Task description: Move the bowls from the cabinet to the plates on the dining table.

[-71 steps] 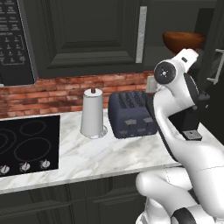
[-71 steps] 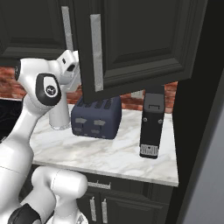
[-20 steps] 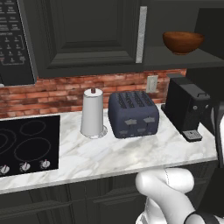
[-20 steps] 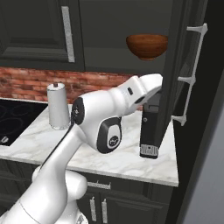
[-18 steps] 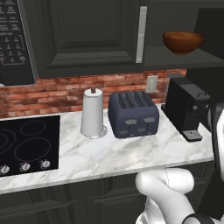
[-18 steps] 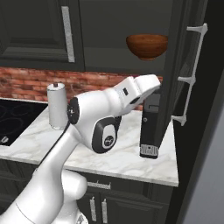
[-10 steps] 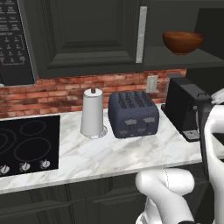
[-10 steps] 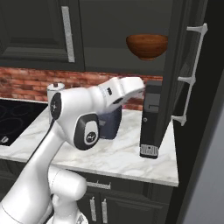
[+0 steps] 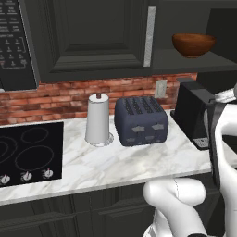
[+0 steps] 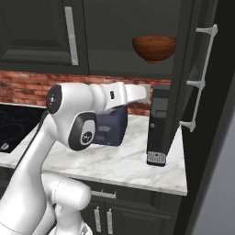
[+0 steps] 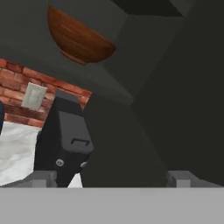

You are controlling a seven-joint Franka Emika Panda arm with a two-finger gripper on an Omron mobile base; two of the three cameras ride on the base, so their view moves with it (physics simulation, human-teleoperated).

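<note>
Our two-finger gripper [image 11: 111, 177] stands with its jaws wide apart, holding nothing, its grey fingertips [image 11: 40, 178] low in the hand view and aimed up toward the shelf. We see the dark, almost black wall cabinet [image 9: 92, 37] with its door [image 10: 190, 92] swung open, above a white grey-veined marble counter [image 9: 115, 166] backed by red brick. On that counter stand a black coffee machine [image 10: 158, 124], a dark blue four-slot toaster [image 9: 140, 120] and a white paper towel roll [image 9: 97, 119]. One round, deep, reddish-brown wooden bowl [image 10: 154, 48] sits upright on the open cabinet shelf, above the coffee machine and well apart from our gripper.
</note>
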